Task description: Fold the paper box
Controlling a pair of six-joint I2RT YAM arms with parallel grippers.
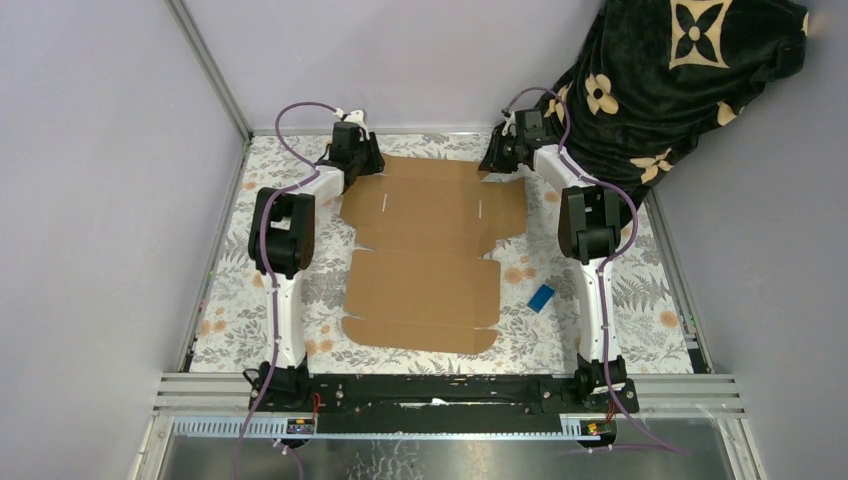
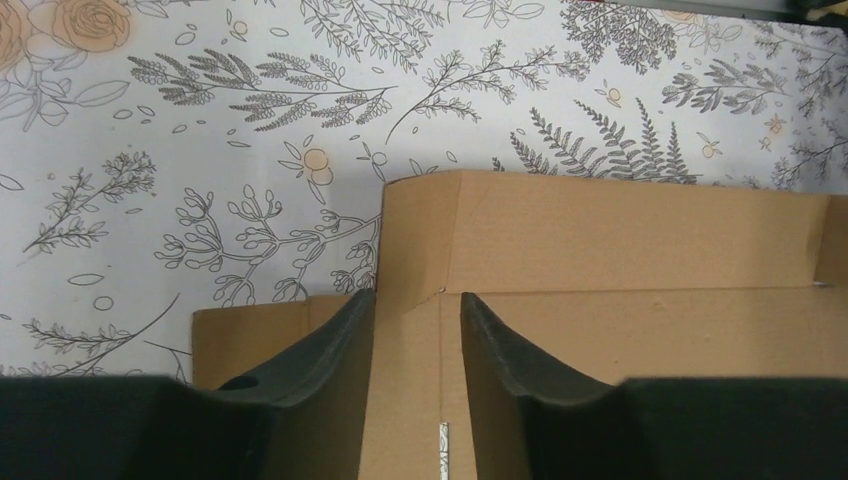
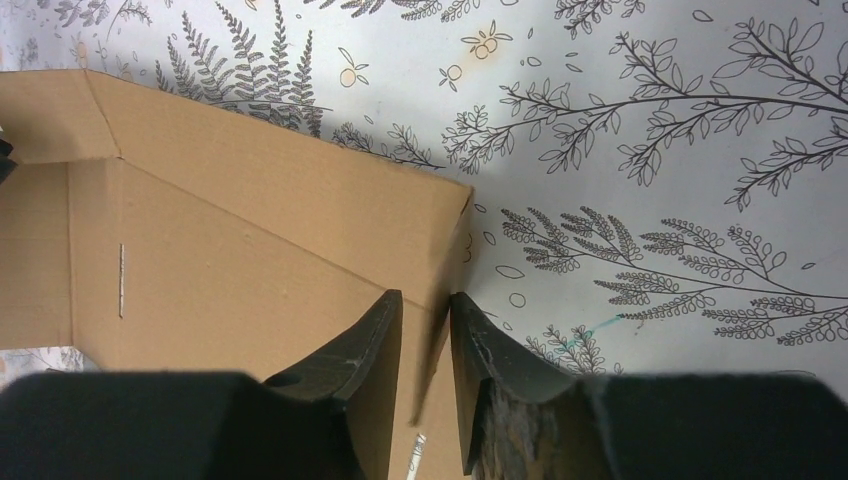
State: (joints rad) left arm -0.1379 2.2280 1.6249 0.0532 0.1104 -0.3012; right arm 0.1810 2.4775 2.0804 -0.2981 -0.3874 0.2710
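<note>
Top external view: the paper box (image 1: 425,270) lay mostly flat on the tabletop (image 1: 620,330), centred between the arms. At its far corners, the left gripper (image 2: 418,320) stood half open astride a crease, visibly holding nothing. The right gripper (image 3: 427,325) was narrowed around a raised flap edge, contact unconfirmed. Uneven lifting could skew the sheet, or the flap could slip free.

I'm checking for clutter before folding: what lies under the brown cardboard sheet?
A floral-patterned table cover shows all around the plain brown corrugated cardboard sheet. The area directly beneath is hidden by the cardboard itself.
</note>
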